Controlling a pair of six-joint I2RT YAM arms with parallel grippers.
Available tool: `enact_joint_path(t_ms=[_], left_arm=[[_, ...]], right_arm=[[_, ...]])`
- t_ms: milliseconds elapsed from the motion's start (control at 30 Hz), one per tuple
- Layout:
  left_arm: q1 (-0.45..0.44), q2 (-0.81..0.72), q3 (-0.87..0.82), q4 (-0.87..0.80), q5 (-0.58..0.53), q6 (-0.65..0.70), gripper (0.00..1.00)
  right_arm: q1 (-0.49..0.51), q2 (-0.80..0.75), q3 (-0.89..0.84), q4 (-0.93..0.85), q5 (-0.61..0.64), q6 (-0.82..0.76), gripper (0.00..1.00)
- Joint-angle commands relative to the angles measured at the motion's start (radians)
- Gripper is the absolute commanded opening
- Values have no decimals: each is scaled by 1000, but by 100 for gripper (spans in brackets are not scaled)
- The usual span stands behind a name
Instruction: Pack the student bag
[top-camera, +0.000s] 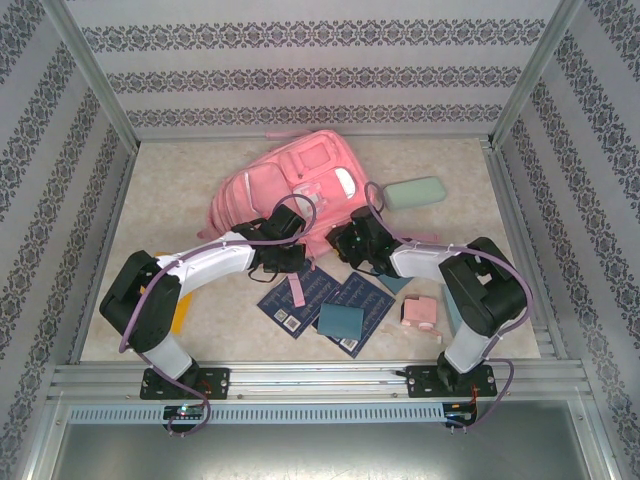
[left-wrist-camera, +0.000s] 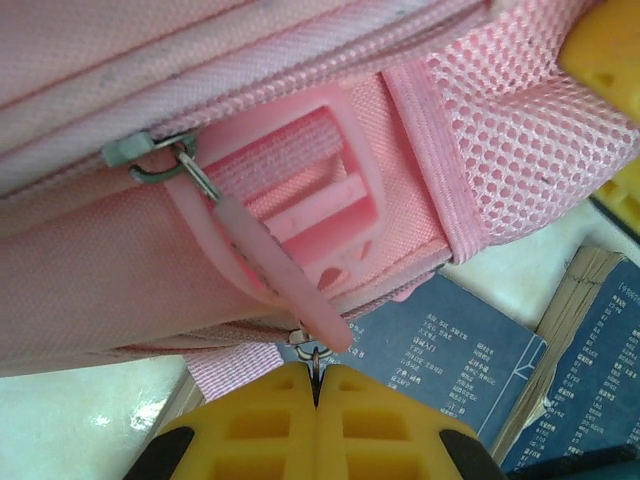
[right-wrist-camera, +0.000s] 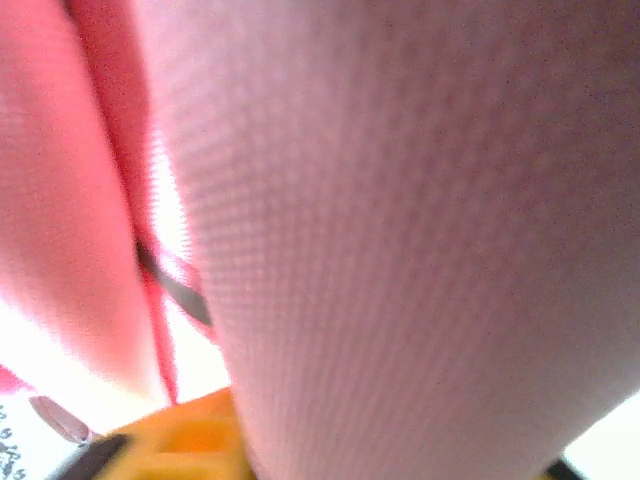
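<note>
bag (top-camera: 290, 175) is lying limp at far middle of the worktop (top-camera: 180, 190), left claw (left-wrist-camera: 316, 372) pinching a zip pull (left-wrist-camera: 316, 352), right claw (top-camera: 352, 243) pressing into fabric, its grip untellable; soft cloth probably wanting holds at zips or seams.

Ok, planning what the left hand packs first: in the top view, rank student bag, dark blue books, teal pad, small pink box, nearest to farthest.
1. student bag, gripped by the left hand.
2. dark blue books, just nearer the bases.
3. teal pad, on the books, rightward.
4. small pink box, farthest right.
</note>
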Motion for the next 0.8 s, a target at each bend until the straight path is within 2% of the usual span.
enact_joint_path(t_ms=[0,67,433,767], left_arm=[[8,-37,29,-51,1,31,0],[9,-40,37,-72,-22,48,0],[16,-87,31,-160,-136,101,0],[92,-186,-23,-233,-188,101,0]], right_arm=[[-27,-2,-9,115,35,-3,8],[-32,-20,-6,98,35,-11,0],[-102,-85,-4,40,5,-1,0],[-197,-94,103,-62,-54,-51,0]])
